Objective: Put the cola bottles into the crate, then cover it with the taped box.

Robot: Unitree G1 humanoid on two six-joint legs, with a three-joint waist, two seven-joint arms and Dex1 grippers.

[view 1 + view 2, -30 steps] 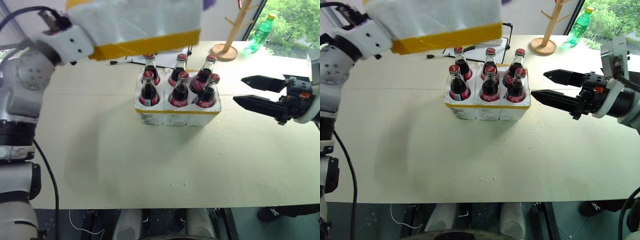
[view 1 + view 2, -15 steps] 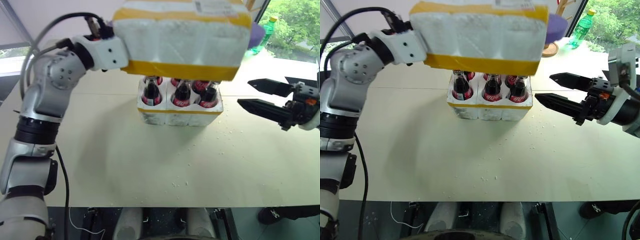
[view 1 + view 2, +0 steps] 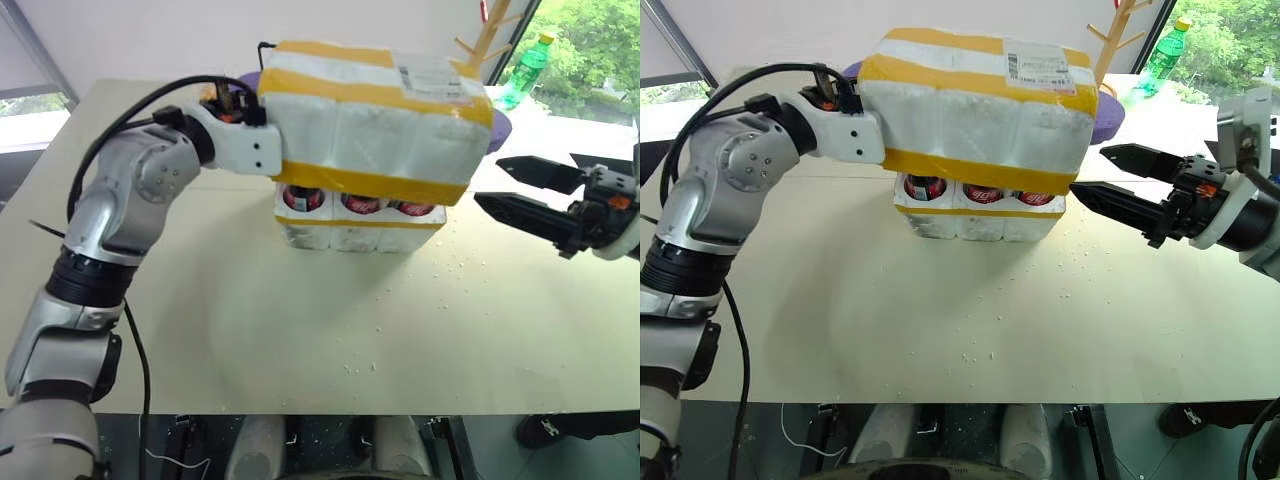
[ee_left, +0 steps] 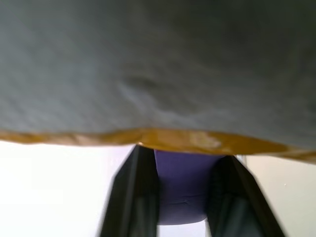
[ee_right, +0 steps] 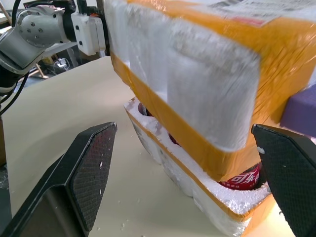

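Where the taped box sits tilted over the crate, its lower yellow band hides the necks of the cola bottles, so only 3 red labels show in the gap between box and crate. The box rests higher at the left than at the right, and a white shipping label lies on its top near the right end. The crate stands on the desk near its middle, with its own yellow band just under the bottle labels.

The left end effector is at the box's left end, its white wrist housing pressed against the foam; in the left wrist view 2 black fingers reach up under the box's yellow-edged underside, but I cannot tell whether they grip it or have let go. The right end effector hangs level just beside the box's right end, its 2 black fingers spread wide and holding nothing, apart from both box and crate.

White foam crumbs are scattered on the desk in front of and to the right of the crate. Behind the box a purple object peeks out, and farther back stand a wooden rack and a green plastic bottle.
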